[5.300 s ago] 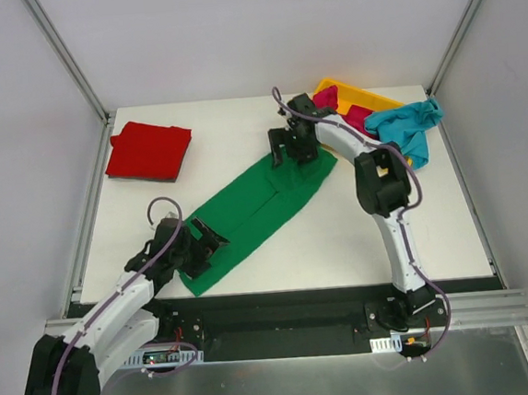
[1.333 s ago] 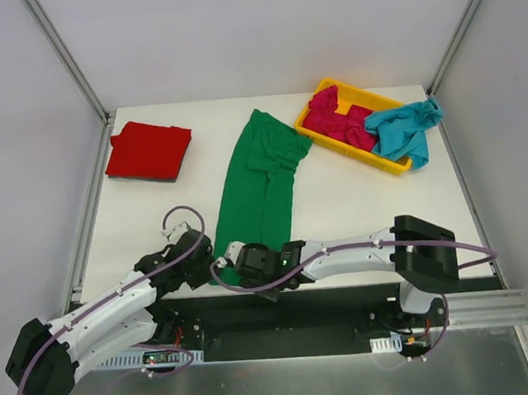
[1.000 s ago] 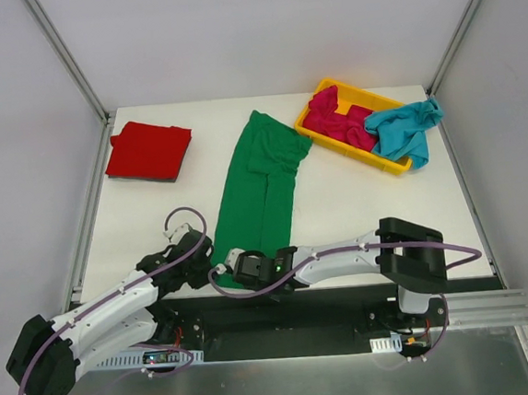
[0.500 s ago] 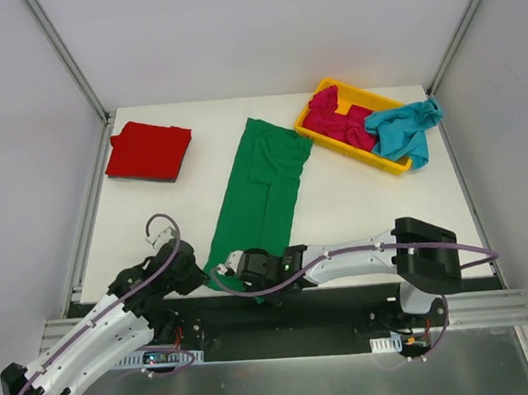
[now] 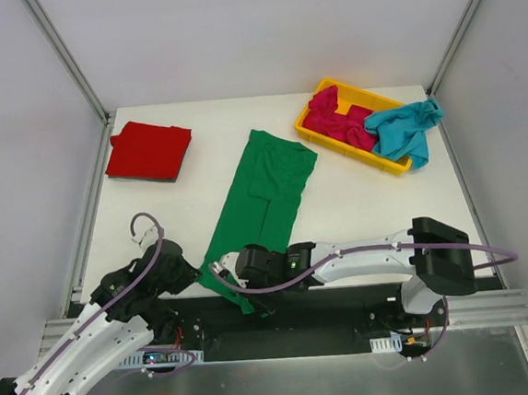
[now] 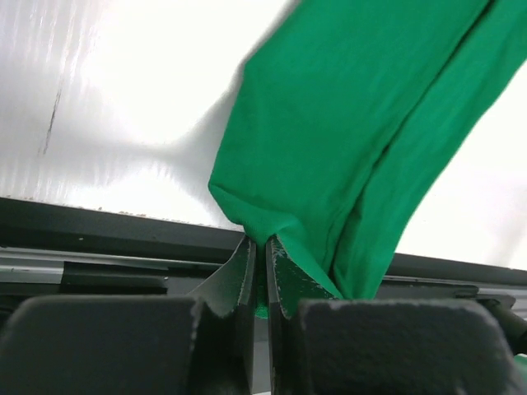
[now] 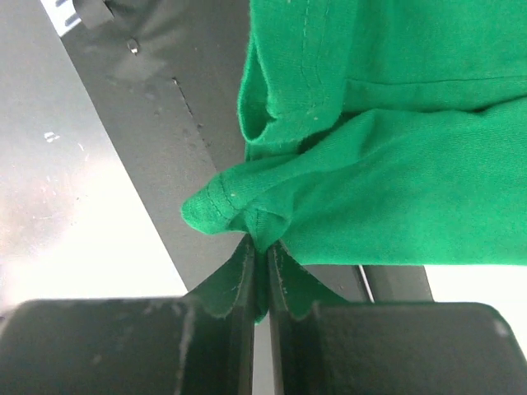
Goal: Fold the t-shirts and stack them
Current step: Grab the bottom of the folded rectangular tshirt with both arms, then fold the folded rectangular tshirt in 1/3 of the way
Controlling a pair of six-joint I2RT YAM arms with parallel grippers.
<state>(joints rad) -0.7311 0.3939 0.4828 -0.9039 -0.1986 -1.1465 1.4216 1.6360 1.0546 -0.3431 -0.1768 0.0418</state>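
The green t-shirt (image 5: 264,197) lies as a long narrow strip down the middle of the table, its near end drawn over the front edge. My left gripper (image 5: 200,274) is shut on the near left corner of the green cloth (image 6: 354,123), which is pinched between its jaws (image 6: 265,243). My right gripper (image 5: 225,277) is shut on the near right corner, a bunched hem (image 7: 395,164) clamped at its tips (image 7: 265,247). A folded red t-shirt (image 5: 149,150) rests at the back left. The magenta-pink t-shirt (image 5: 339,122) and the teal t-shirt (image 5: 404,130) are crumpled in the tray.
A yellow plastic tray (image 5: 353,155) stands at the back right, the teal cloth spilling over its right rim. The black front rail (image 5: 346,292) runs just below both grippers. White walls and metal posts enclose the table on three sides.
My right gripper has closed on the green shirt's near corner. Both grippers have drawn back toward the front edge, sliding the shirt nearer and pulling its far end away from the back.
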